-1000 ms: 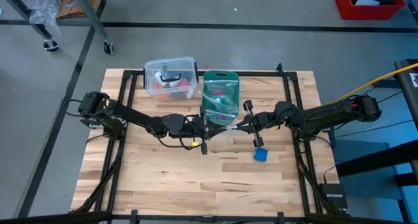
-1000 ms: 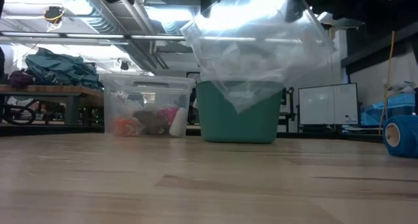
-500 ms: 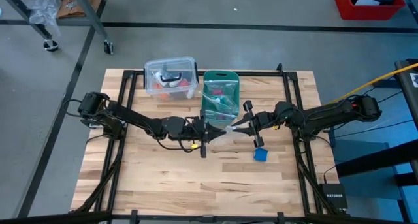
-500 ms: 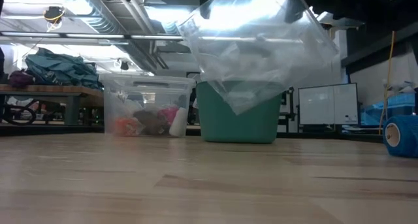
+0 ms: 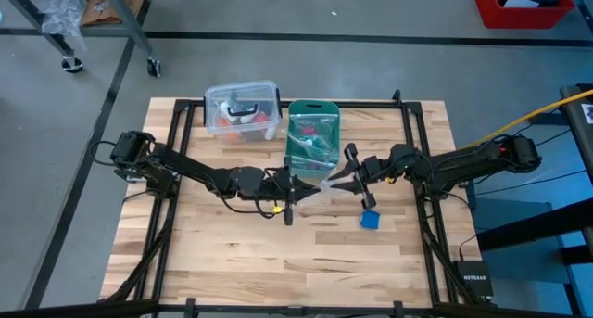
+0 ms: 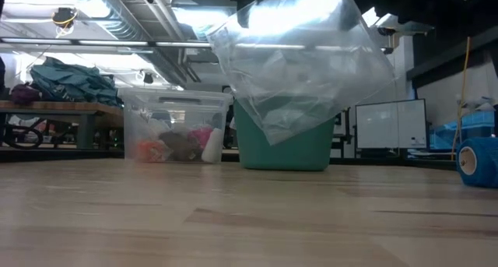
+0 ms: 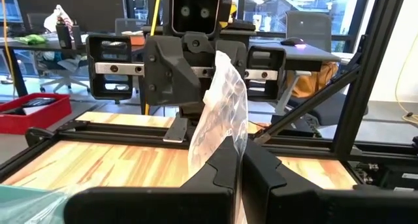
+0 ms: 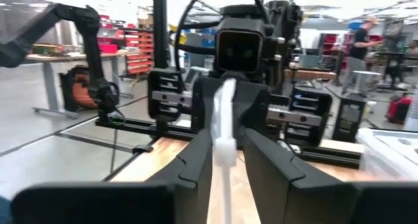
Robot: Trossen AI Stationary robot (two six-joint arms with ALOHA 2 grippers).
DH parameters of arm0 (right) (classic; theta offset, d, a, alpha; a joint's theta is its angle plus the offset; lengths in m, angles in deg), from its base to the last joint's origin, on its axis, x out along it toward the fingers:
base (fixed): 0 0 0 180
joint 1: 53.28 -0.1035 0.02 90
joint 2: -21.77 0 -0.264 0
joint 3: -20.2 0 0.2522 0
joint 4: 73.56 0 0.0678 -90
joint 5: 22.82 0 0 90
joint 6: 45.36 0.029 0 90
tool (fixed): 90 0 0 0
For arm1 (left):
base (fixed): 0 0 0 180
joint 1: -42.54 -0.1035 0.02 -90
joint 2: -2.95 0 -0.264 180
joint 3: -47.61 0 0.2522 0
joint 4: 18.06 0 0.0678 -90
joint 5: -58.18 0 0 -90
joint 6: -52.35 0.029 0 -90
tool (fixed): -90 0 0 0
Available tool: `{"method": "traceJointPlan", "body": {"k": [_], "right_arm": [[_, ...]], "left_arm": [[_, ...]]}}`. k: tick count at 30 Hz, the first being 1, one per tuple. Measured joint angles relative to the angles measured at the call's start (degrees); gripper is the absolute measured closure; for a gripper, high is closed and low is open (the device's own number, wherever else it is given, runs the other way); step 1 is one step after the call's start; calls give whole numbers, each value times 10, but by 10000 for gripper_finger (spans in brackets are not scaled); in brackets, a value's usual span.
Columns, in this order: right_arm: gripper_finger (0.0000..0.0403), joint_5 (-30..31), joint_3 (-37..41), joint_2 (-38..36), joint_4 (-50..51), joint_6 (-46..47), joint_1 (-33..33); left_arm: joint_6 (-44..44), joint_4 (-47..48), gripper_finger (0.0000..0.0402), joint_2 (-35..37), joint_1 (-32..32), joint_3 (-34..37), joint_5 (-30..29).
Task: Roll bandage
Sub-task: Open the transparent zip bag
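The bandage (image 5: 370, 219) is a small bright blue roll resting on the table near the right arm; it also shows at the edge of the low view (image 6: 477, 162). No gripper touches it. A clear plastic bag (image 6: 303, 64) hangs above the table's middle, between the two arms. My left gripper (image 7: 238, 145) is shut on the bag. My right gripper (image 8: 227, 136) faces it from the right with its fingers apart, and the bag's edge (image 8: 225, 106) stands in the gap. My left gripper pinches the clear bag's edge (image 7: 228, 136) between its two fingers. It comes in level from the table's left. The bag stands up past the fingertips and hangs tilted, clear of the table. Whether my right gripper touches the bag's edge between its open fingers, I cannot tell.
A teal-green basket (image 5: 313, 133) with things inside stands just behind the bag. A clear lidded box (image 5: 243, 109) stands to its left at the table's far edge. Black frame rails (image 5: 181, 133) run along the table's sides. Bare wood lies toward the near edge.
The clear bag has tipped in the low view: its lowest corner has sunk a little and swung toward the table's left, while its top stays between the arms. Both arms have kept their places.
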Motion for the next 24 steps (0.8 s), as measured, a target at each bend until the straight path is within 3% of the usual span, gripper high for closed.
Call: {"method": "traceJointPlan", "body": {"k": [5,15,24], "right_arm": [[319,-11,0,0,4,20,0],[380,-15,0,0,7,21,0],[371,-15,0,0,19,21,0]], "left_arm": [[0,-1,401,0,-1,0,0],[0,-1,401,0,-1,0,0],[0,-8,401,0,-1,0,-10]]}}
